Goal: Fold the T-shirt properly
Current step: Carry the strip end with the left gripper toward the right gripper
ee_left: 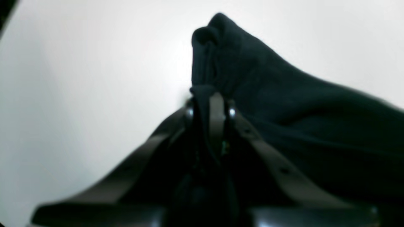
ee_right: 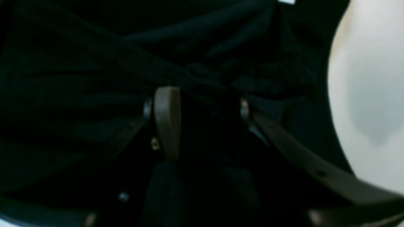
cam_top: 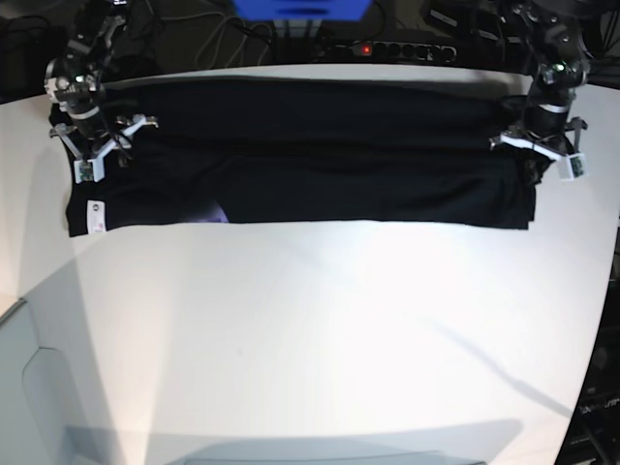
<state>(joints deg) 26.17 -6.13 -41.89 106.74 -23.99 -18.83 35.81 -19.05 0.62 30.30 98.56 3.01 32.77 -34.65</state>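
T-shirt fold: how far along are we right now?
Looks done: the T-shirt lies as a long band across the table's far side, apparently folded lengthwise once; a bit of print peeks out at its near edge. In hand: the left gripper is shut on a bunched cloth edge, while the right gripper is open over the other end. Left: the crosswise folds.
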